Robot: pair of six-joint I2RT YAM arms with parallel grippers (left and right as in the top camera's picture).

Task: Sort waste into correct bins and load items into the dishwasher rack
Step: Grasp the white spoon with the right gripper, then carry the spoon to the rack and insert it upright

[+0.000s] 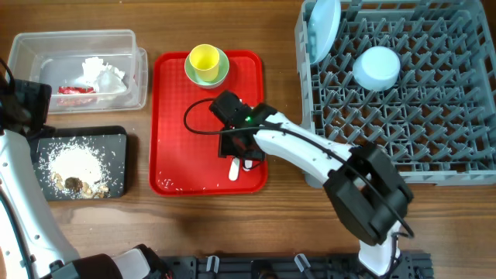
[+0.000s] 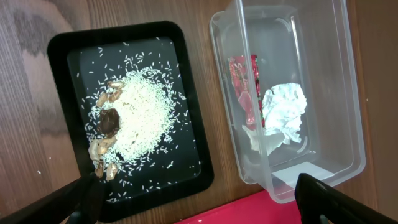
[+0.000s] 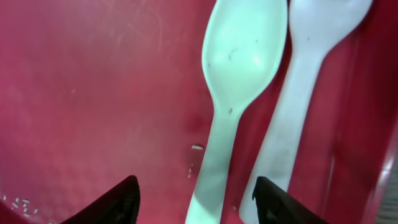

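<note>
Red tray (image 3: 93, 93) holds the white spoon (image 3: 239, 56), its handle between fingers of the open right hand (image 3: 196, 200).

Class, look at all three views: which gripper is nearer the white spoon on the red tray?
Right. The right gripper hangs directly over the spoon, jaws open astride its handle. The left gripper is far off, above the black tray and clear tub.

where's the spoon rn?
In the right wrist view the spoon lies flat on the red tray, fork close beside it. Overhead, that is the tray's lower right corner, under the open right gripper.
</note>
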